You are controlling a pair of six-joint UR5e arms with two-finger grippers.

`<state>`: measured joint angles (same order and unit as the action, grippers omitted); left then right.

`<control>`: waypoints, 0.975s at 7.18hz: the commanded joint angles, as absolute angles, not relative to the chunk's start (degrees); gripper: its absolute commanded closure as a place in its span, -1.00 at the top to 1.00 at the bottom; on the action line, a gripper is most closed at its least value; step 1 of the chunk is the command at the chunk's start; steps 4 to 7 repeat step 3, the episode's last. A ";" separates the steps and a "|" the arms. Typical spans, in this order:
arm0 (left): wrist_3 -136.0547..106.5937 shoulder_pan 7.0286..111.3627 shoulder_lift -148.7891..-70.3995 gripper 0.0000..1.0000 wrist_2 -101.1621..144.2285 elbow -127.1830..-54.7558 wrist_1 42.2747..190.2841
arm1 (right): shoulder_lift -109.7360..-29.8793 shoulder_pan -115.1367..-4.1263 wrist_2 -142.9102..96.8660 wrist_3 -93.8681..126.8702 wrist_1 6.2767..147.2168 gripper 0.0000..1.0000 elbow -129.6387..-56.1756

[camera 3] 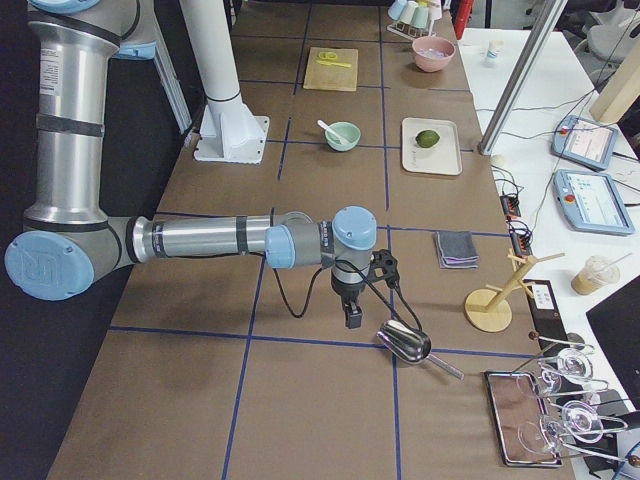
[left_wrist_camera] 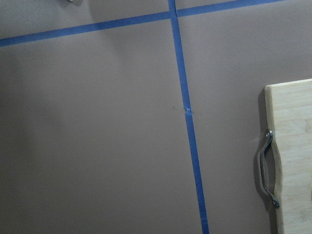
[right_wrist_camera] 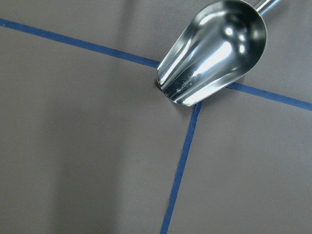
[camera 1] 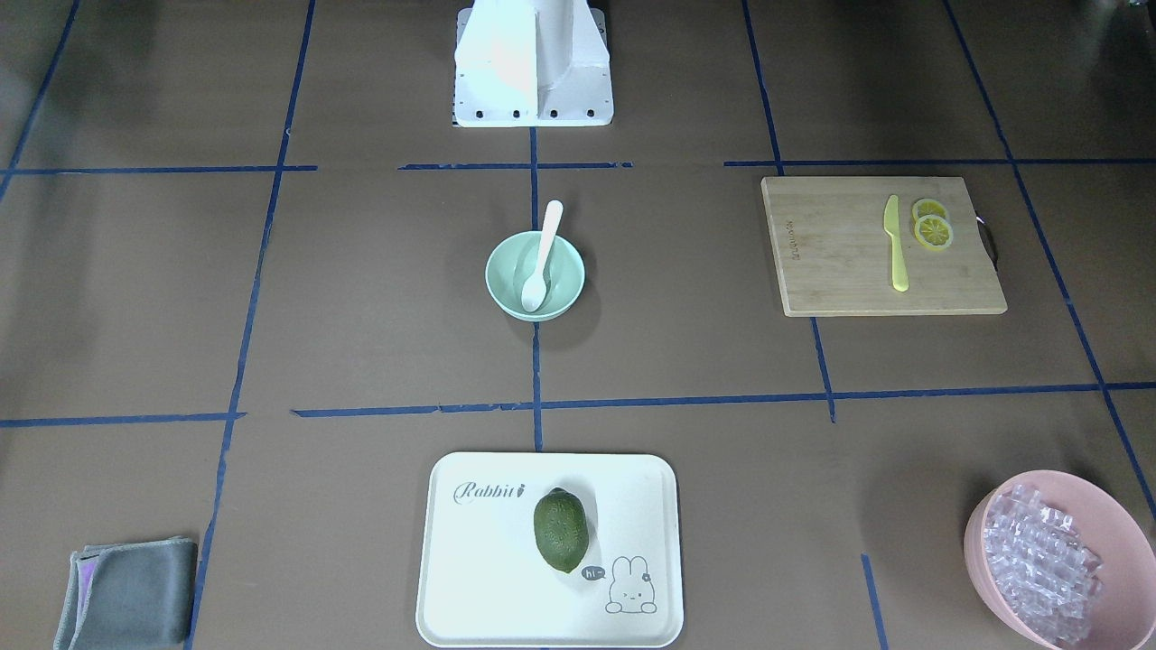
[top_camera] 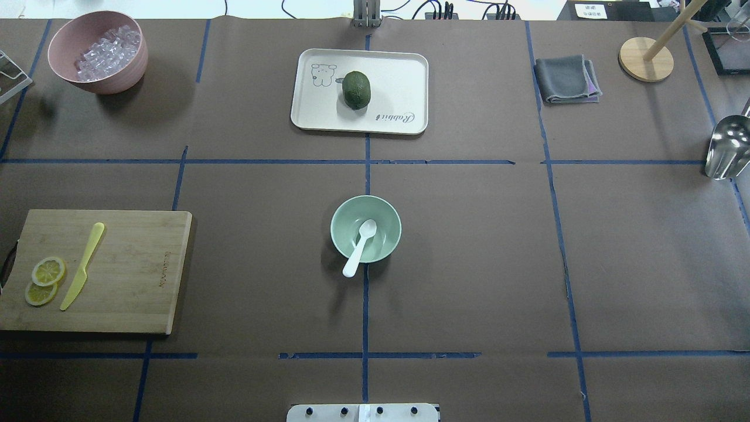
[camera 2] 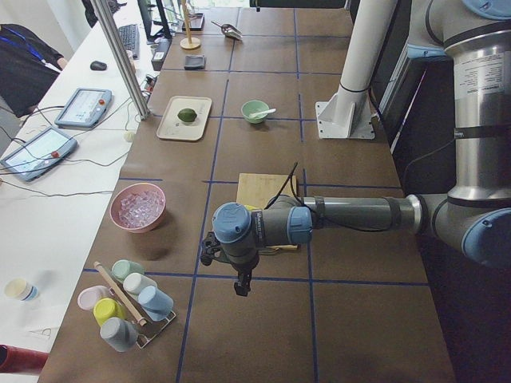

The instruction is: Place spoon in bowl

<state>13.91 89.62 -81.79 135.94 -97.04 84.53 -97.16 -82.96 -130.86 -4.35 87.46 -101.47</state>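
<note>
The white spoon [top_camera: 360,246] lies in the mint-green bowl [top_camera: 337,225] at the table's middle, scoop inside and handle resting over the rim toward the robot. Both also show in the front-facing view, spoon [camera 1: 544,257] and bowl [camera 1: 495,271]. Neither gripper is near them. My left gripper [camera 2: 239,287] hangs over the table beside the cutting board, seen only in the exterior left view. My right gripper [camera 3: 355,318] hangs near the metal scoop, seen only in the exterior right view. I cannot tell whether either is open or shut. The wrist views show no fingers.
A wooden cutting board [top_camera: 135,269] with a yellow-green knife [top_camera: 83,265] and lemon slices [top_camera: 44,280] lies at the left. A pink bowl [top_camera: 117,76] of ice pieces, a tray [top_camera: 404,76] with an avocado [top_camera: 356,89], a grey cloth [top_camera: 565,79] and a metal scoop [top_camera: 726,146] stand further out.
</note>
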 commanded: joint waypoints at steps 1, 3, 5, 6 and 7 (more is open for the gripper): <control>13.97 89.65 -81.74 1.00 135.97 -97.12 84.46 | -97.21 -82.88 -130.87 -3.87 87.45 1.00 -101.51; 13.97 89.56 -81.83 1.00 135.88 -97.03 84.46 | -97.21 -82.88 -130.87 -3.08 87.45 1.00 -101.52; 13.97 89.56 -81.83 1.00 135.88 -97.03 84.46 | -97.21 -82.88 -130.87 -3.08 87.45 1.00 -101.52; 13.97 89.56 -81.83 1.00 135.88 -97.03 84.46 | -97.21 -82.88 -130.87 -3.08 87.45 1.00 -101.52; 13.97 89.56 -81.83 1.00 135.88 -97.03 84.46 | -97.21 -82.88 -130.87 -3.08 87.45 1.00 -101.52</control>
